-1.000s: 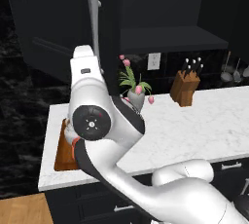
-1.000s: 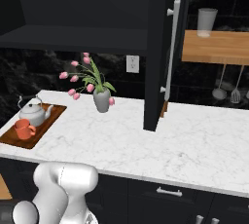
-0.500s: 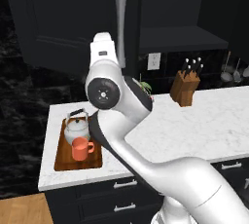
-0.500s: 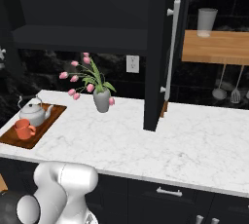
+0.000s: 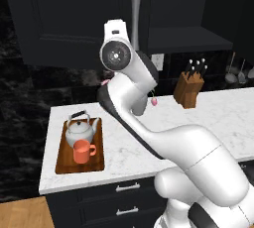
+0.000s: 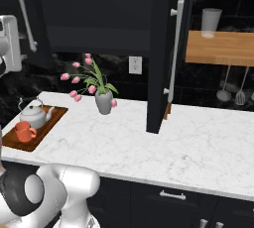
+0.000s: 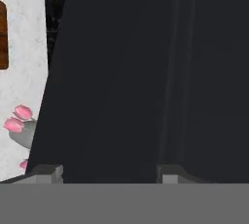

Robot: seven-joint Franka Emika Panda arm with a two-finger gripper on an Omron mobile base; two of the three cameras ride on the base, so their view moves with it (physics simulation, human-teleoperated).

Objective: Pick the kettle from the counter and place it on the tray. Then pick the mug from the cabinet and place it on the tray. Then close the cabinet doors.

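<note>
Two items on reddish tray [image 5: 95, 158]: silver kettle [image 5: 79, 129], orange mug [image 5: 83, 150]; hand [image 7: 110, 172] parted.

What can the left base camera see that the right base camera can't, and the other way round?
Left base view alone: a brown wooden knife block with dark-handled knives on the white marble counter.

Right base view alone: a wooden wall shelf holding a pale grey cup.

Both: the rounded silver kettle and small orange mug standing on the reddish-brown wooden tray, plus utensils hanging on the wall.
</note>
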